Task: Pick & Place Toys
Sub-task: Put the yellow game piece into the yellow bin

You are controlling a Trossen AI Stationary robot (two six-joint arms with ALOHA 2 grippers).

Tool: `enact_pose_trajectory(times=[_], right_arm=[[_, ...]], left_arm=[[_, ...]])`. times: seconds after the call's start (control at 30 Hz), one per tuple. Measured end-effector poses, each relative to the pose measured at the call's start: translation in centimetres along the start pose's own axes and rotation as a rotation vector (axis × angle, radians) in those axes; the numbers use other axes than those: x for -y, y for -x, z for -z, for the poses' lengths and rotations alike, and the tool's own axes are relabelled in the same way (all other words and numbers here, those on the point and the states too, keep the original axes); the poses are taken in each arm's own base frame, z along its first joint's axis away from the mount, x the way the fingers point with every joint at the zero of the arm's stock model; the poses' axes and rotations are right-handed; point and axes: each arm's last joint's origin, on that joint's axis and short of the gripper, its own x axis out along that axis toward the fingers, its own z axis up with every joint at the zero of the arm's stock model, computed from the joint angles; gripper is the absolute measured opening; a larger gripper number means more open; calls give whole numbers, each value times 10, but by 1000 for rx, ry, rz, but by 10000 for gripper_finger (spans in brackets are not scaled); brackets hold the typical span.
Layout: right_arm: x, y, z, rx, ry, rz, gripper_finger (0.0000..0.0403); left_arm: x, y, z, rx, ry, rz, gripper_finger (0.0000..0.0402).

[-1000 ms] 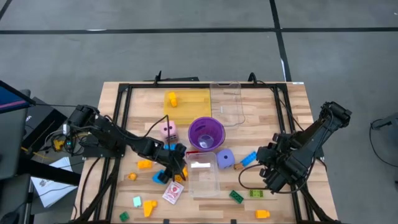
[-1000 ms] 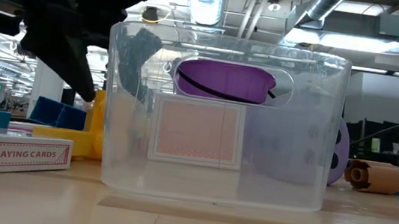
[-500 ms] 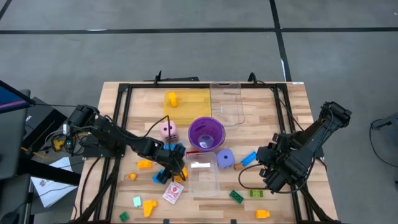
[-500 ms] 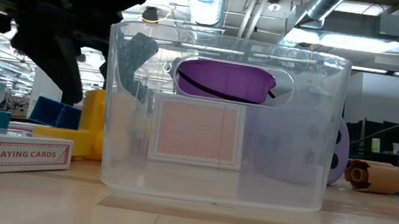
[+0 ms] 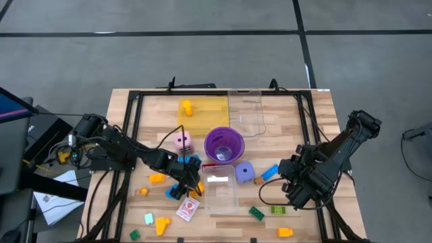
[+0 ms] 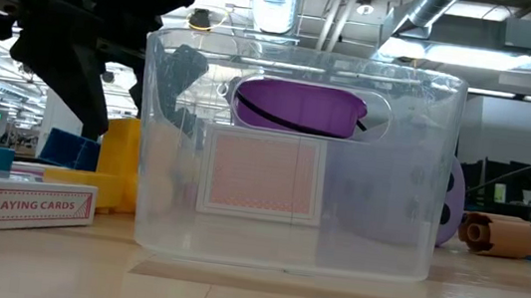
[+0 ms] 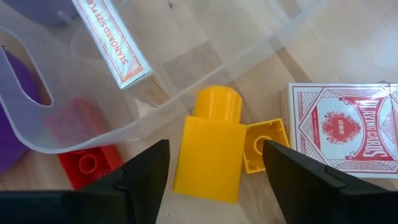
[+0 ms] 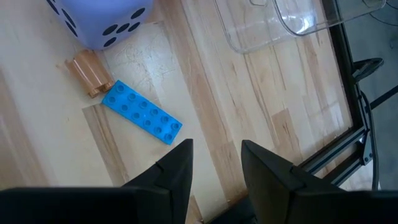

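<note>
Left gripper (image 7: pixel 211 180) open, empty, over yellow brick (image 7: pixel 211 149) on wooden table (image 5: pixel 283 108).

Bright, even overhead light; soft shadows; blurred near wrist-view fingers (image 7: pixel 143 180).

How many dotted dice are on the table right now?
2. The pink die sits left of the purple cup, with a clear gap between them; the purple die lies just right of the clear bin. Smaller pieces could hide under the arms.
</note>
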Motion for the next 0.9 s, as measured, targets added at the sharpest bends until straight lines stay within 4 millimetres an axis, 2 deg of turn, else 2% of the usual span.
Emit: enact_pose_trajectory(times=[0.17, 0.43, 0.6, 0.77, 0.9], right_arm=[[0, 0, 0, 1, -1, -2, 129], [0, 0, 0, 1, -2, -2, 129], [0, 0, 0, 1, -2, -2, 129], [0, 0, 0, 1, -2, -3, 129], [0, 0, 0, 1, -2, -3, 129]], left_arm=[[0, 0, 0, 1, 0, -1, 214], [0, 0, -1, 8, -9, -3, 134], [-1, 0, 0, 6, -6, -5, 130], [-1, 1, 0, -5, -5, -3, 152], [-1, 3, 2, -27, -5, 1, 133]])
